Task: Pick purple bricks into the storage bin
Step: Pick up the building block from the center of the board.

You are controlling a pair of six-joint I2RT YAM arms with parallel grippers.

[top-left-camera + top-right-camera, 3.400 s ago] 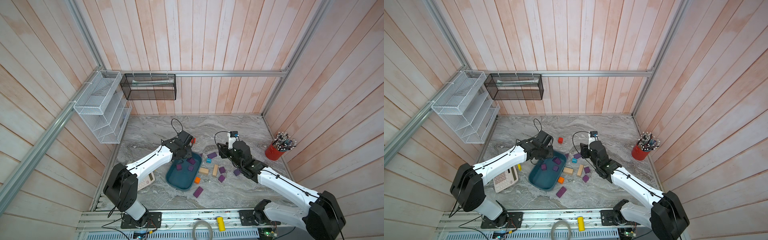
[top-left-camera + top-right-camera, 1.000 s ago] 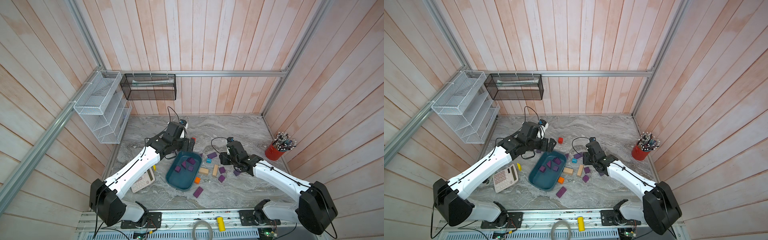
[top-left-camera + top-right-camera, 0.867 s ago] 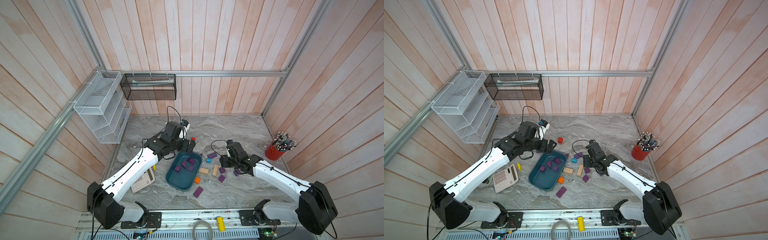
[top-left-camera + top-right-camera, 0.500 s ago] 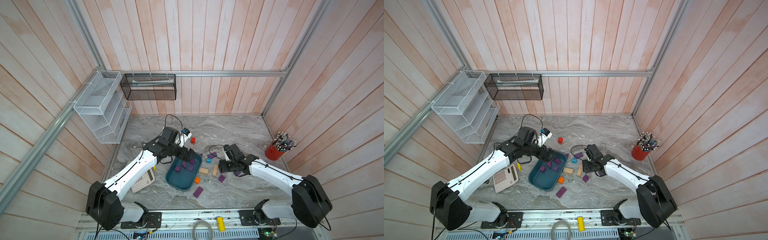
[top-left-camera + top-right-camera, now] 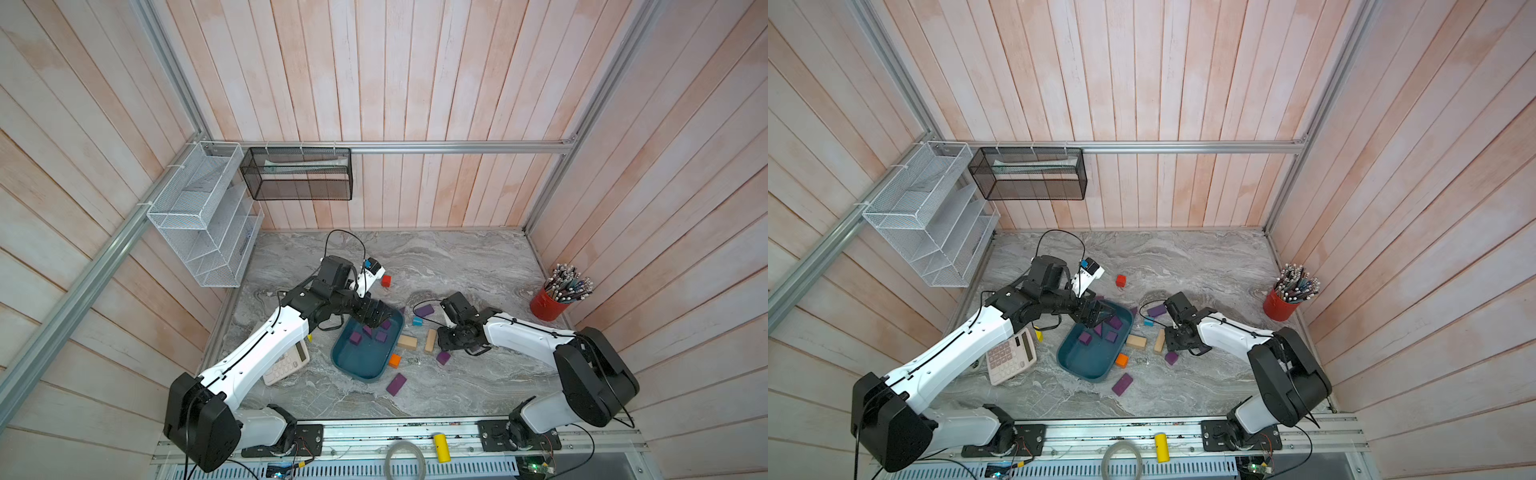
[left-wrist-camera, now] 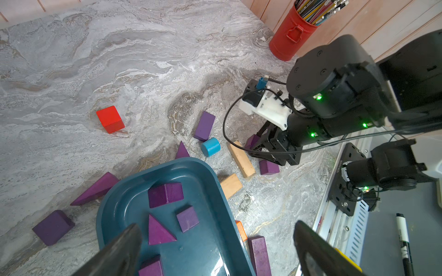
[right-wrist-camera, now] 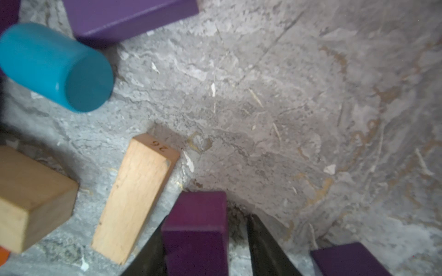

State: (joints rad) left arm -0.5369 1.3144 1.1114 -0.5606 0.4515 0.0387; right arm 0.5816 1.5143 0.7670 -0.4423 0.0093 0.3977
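Observation:
The storage bin (image 5: 351, 365) (image 5: 1088, 359) (image 6: 205, 243) is a dark teal tray at mid-table with several purple bricks (image 5: 354, 338) (image 6: 165, 194) lying in it. Other purple bricks lie loose on the table: an oblong (image 5: 424, 310) (image 6: 204, 126), a cube (image 5: 443, 357) (image 6: 269, 166), a flat oblong (image 5: 395, 384) and a wedge (image 6: 95, 188). My left gripper (image 5: 374, 318) (image 6: 216, 227) hangs open and empty over the bin's far end. My right gripper (image 5: 449, 338) (image 7: 207, 221) is down at the table, its jaws around one purple brick (image 7: 198, 215). One finger touches it and a gap shows at the other.
Two tan wooden blocks (image 5: 407, 342) (image 5: 430, 340) lie right of the bin, one close beside my right gripper. A blue cylinder (image 5: 417, 321), an orange cube (image 5: 395, 360) and a red cube (image 5: 386, 280) are nearby. A red pencil cup (image 5: 548, 307) stands far right, a calculator (image 5: 286, 365) left.
My left arm has risen over the bin's far end, its gripper now wide open. My right gripper has come forward and down around a purple brick, its jaws narrowing.

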